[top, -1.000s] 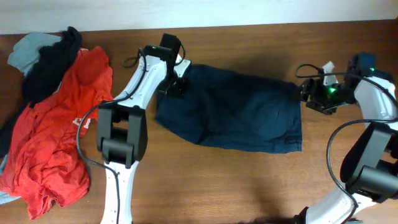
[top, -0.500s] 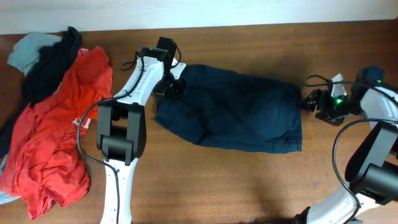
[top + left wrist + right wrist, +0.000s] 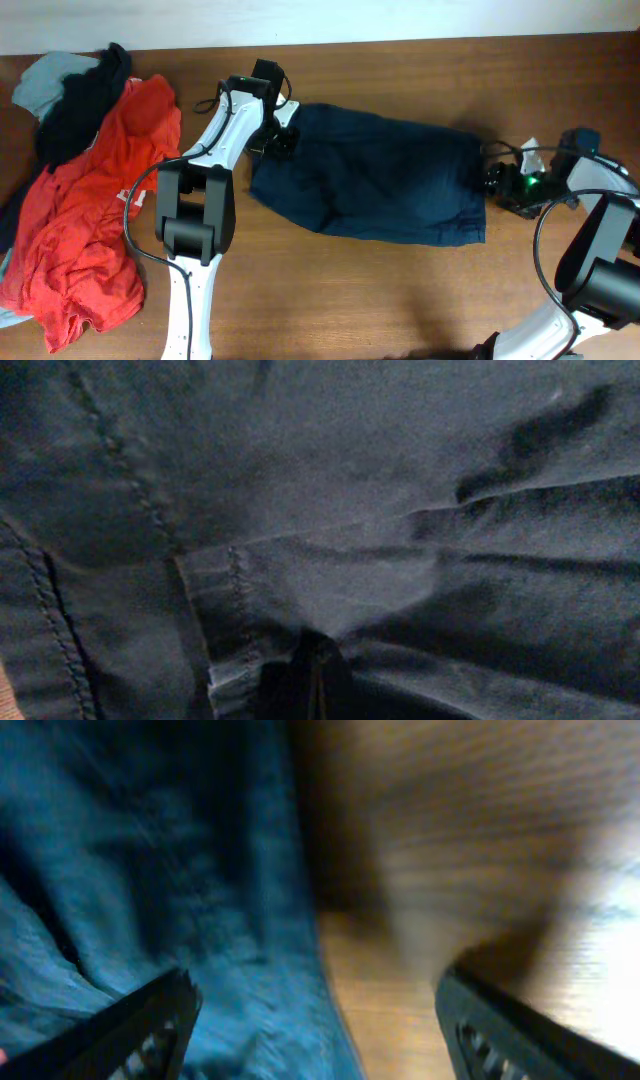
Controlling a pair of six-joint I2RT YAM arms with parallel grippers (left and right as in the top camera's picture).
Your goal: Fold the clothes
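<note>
clothes (image 3: 380,185) stay pinched in left hand (image 3: 282,140); right hand (image 3: 488,179), wide open, has returned beside them.

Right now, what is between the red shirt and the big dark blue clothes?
Between the red shirt and the wrinkled dark navy garment, the overhead view shows only the white-and-black left robot arm, over bare brown wooden table.
</note>
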